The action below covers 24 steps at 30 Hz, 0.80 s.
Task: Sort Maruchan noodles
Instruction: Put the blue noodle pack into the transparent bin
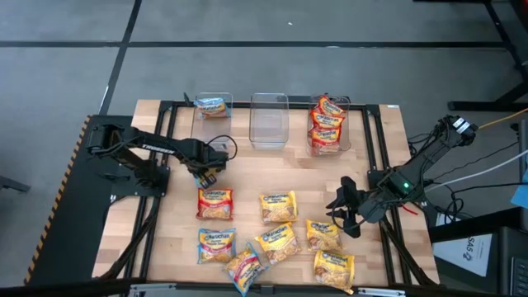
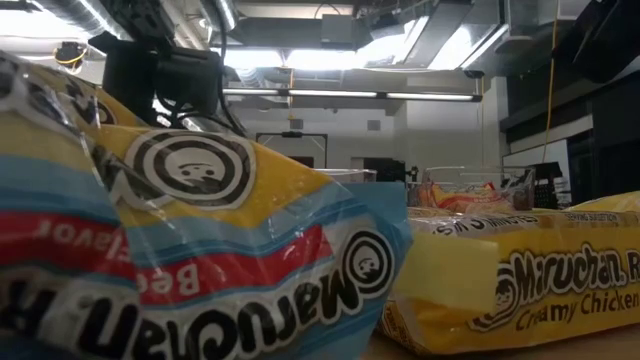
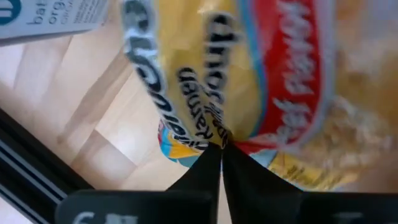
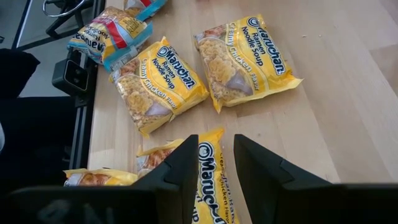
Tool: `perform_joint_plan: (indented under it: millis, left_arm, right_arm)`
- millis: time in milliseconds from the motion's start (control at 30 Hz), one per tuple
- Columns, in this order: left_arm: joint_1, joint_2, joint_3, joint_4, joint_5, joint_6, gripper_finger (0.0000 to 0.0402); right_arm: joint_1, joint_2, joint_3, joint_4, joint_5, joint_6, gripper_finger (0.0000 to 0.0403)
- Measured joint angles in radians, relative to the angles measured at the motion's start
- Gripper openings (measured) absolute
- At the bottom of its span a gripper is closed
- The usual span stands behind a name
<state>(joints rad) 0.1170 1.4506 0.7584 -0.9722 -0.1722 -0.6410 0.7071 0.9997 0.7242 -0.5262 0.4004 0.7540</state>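
Several Maruchan noodles packets lie flat on the wooden table [image 1: 363, 165]. My left gripper [image 1: 206, 175] points down at a blue-trimmed beef packet [image 1: 214, 202] and is shut on it [image 3: 221, 152]. Yellow chicken packets [image 1: 278, 206] [image 1: 323, 235] lie to the right. My right gripper [image 1: 351, 208] hovers open above one yellow packet [image 4: 211, 180], a finger on each side of it, touching nothing. Another blue-trimmed packet [image 1: 216, 245] lies near the front. My left gripper pinches its blue-trimmed packet's wrapper edge [image 3: 211, 140] between its two fingertips, which meet there. The fingers come from above, pointing steeply down. The rest of the packet still lies on the table. One layer or several, I cannot tell.
Three clear bins stand along the far side: the left one [image 1: 213, 107] holds a blue packet, the middle one [image 1: 269, 120] shows nothing inside, the right one [image 1: 328, 124] holds several red packets. Black rails [image 1: 165, 148] frame the table. In the low view, packets [image 2: 200, 250] [image 2: 520, 290] block the camera.
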Motion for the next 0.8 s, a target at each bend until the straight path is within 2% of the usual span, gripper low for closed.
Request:
perform_joint_plan:
  millis: [167, 467, 800]
  left_arm:
    - [-0.025, 0.001, 0.067, -0.075, -0.003, 0.015, 0.0001]
    - [-0.12, 0.002, 0.271, -0.309, -0.021, -0.023, 0.0]
    - [-0.218, 0.002, 0.543, -0.53, -0.222, -0.09, 0.0]
  right_arm:
    - [0.0, 0.0, 0.0, 0.0, 0.0, 0.0, 0.0106]
    - [0.0, 0.0, 0.0, 0.0, 0.0, -0.003, 0.0106]
    - [0.0, 0.0, 0.0, 0.0, 0.001, -0.029, 0.0106]
